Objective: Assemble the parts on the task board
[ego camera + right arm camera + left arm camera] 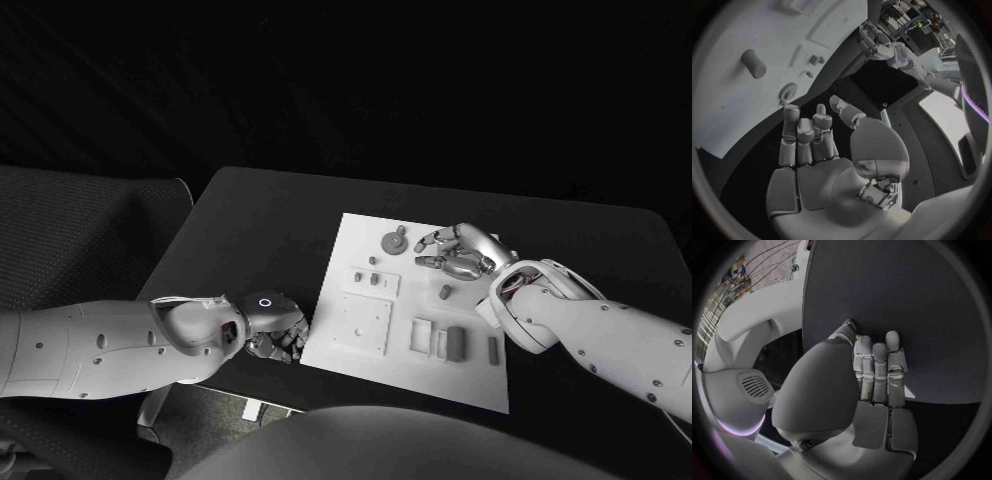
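White task board (361, 235) lies in the middle of the black counter (253, 215), and every place below is given from it. Small grey parts lie on it: a round disc-like part (394, 241) near its far edge, a short peg (446, 293) at about its middle, and a few blocks (456, 343) toward its near right side. A square raised plate (364, 322) sits at its near left.

The right hand (459, 253) hovers over the board's far right part, just beside the disc, fingers apart and lightly curled, holding nothing; the right wrist view shows the same hand (814, 150) with its fingers raised and spread, nothing in its palm. The left hand (274, 335) hovers above the counter at the board's near left edge, fingers together and flat, empty.

The step in hand looks like reaching for a first part, likely the disc or the peg. To do it well, the right hand should come down straight over one piece and close from two sides. The peg and the small pieces around it lie close together, so a wide sweep could knock them. The left hand could press the board's edge to steady it.
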